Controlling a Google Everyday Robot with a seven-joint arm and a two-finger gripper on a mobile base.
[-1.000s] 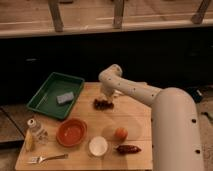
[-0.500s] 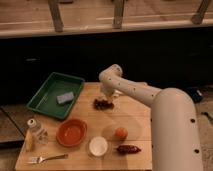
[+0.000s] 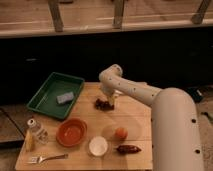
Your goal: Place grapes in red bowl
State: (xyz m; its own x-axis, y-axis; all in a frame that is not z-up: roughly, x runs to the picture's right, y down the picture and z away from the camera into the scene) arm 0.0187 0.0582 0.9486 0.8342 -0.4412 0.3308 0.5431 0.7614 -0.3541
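Camera view: grapes (image 3: 103, 104) lie just beside the pincer (image 3: 111, 100).

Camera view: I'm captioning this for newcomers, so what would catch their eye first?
The big white arm fills the right side, with its gripper down at the grapes near the middle of the table. Next come the red bowl, empty at front left, and the green tray at back left.
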